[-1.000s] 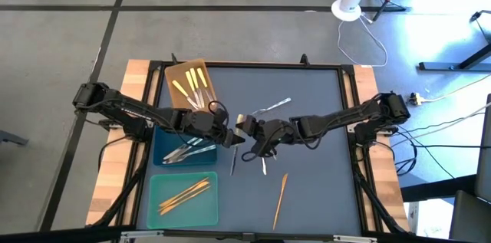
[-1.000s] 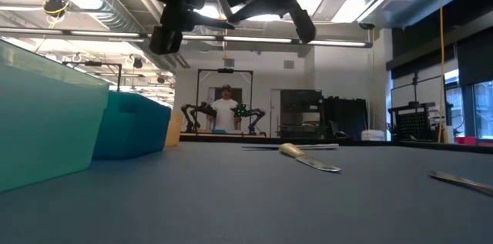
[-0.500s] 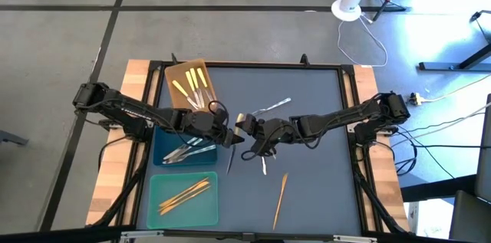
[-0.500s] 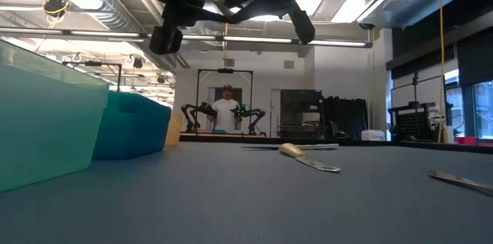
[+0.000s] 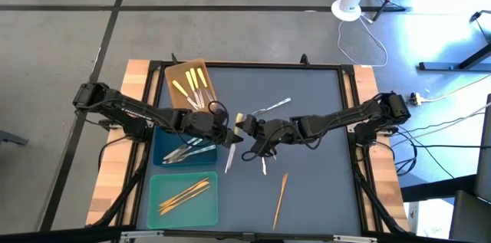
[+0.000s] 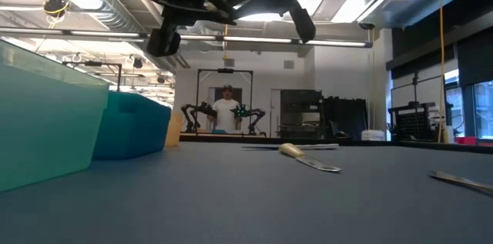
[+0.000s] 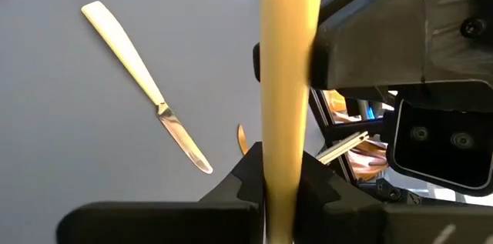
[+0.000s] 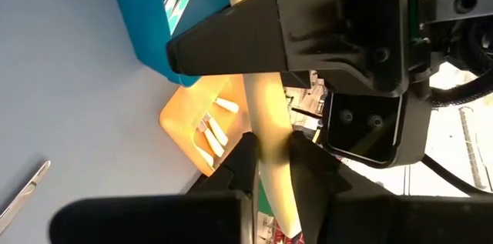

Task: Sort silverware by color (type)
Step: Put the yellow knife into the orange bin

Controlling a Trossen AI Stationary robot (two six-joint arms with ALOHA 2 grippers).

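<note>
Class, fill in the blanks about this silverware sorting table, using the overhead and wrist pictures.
1. The left end effector and the right end effector meet above the table's middle, both closed on one knife whose handle is ____.
2. The orange-gold utensils lie in the ____ tray.
3. The silver-grey utensils lie in the ____ tray.

Missing words: yellow; teal; blue.
</note>
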